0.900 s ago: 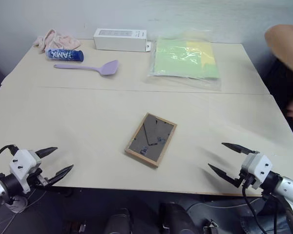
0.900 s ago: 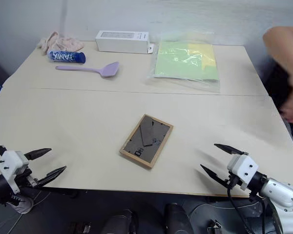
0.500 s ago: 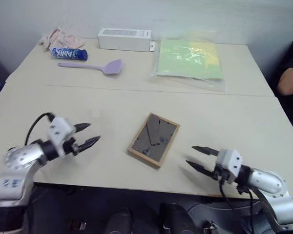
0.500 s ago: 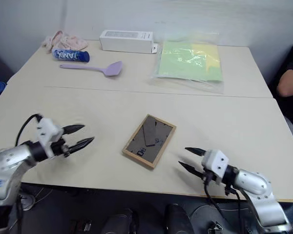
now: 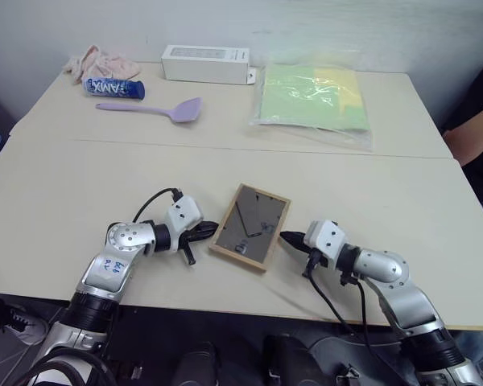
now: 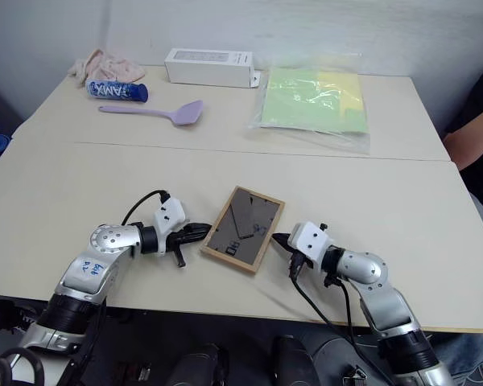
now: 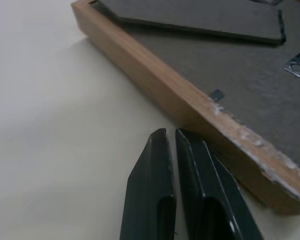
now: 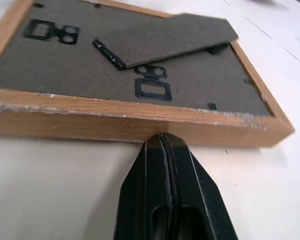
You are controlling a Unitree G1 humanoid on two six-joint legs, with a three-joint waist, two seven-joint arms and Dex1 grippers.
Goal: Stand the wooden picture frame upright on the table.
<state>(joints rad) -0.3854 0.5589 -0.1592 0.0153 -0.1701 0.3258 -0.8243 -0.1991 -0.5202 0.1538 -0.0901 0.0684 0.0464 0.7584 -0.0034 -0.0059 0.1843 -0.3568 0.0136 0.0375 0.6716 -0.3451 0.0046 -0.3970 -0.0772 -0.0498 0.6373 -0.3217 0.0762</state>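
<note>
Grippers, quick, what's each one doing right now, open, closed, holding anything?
Left gripper: shut, holding nothing, tips by the left long edge of the wooden picture frame.
Right gripper: shut, holding nothing, tips against the frame's right long edge.

The two eye views look from up high, forward and down over the whole surface (image 5: pixel 80 177), and both share nearly the same scene, one set a little to the side. The left wrist view sits very low and very close behind the left hand (image 7: pixel 171 134), facing the wooden picture frame (image 7: pixel 190 100). The right wrist view looks along the right hand (image 8: pixel 162 137) at the frame's other side.
</note>
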